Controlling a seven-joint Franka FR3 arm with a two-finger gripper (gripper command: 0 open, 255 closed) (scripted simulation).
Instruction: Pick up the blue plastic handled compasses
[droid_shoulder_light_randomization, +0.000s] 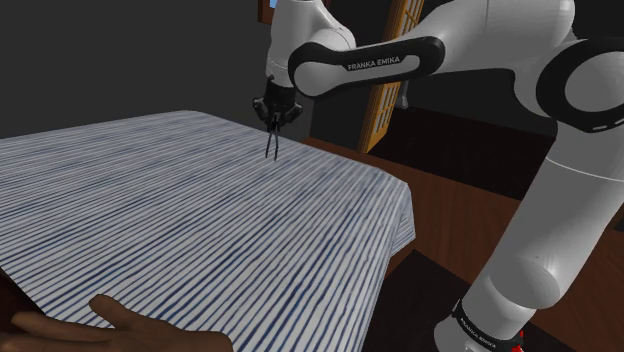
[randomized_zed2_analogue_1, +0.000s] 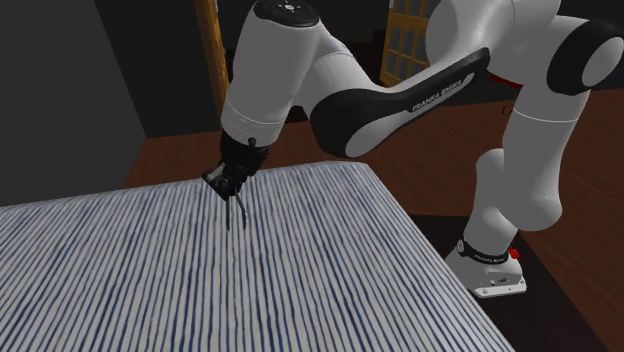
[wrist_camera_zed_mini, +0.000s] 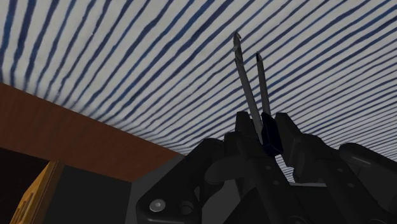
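Observation:
The compasses have two thin dark grey legs and a blue handle. My black gripper is shut on that handle, and the legs stick out beyond the fingertips. In the shoulder view the gripper hangs over the far part of the striped cloth with the compasses pointing down, their tips just above the cloth. The second exterior view has the gripper and the compasses lifted a little off the same cloth.
A blue-and-white striped cloth covers the table. Brown wooden floor lies past its edge. A wooden door frame stands behind the arm. The arm's base stands at the second exterior view's right. A brown hand-like shape lies at the cloth's near edge.

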